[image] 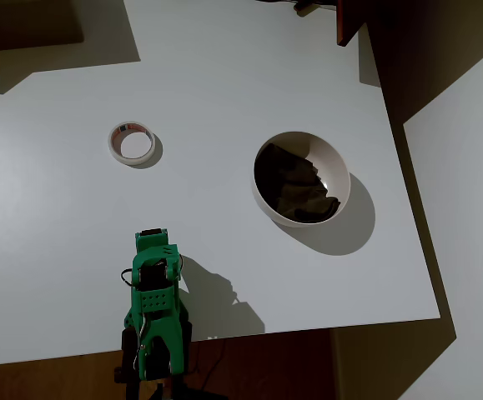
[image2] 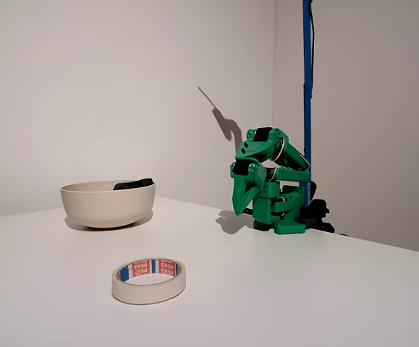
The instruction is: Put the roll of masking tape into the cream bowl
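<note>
The white table [image: 224, 75] lies mostly bare, with wide open surface between its edges and the few things on it. The cream bowl [image: 301, 178], well right of centre in the overhead view, holds a dark mass [image: 295, 185]. The green arm [image: 155, 312] sits folded at the near edge, its gripper [image2: 242, 206] empty, fingers seemingly together, while the roll of masking tape [image: 132, 143] lies flat, well apart from both.
</note>
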### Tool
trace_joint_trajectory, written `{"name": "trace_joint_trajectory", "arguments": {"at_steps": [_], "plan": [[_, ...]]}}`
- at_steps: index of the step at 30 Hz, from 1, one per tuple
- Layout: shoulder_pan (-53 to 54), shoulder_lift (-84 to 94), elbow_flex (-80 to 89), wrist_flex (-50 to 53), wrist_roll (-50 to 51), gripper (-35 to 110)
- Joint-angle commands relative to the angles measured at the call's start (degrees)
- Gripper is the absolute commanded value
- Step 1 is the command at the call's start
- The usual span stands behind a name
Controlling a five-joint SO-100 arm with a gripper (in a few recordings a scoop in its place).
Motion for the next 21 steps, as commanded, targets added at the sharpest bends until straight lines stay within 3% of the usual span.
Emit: {"name": "trace_joint_trajectory", "arguments": {"at_steps": [1, 21], "plan": [[0.4, 0.6, 0.2, 0.5, -0.6, -8], [0.2, 0.6, 0.2, 0.5, 0.3, -8]]}}
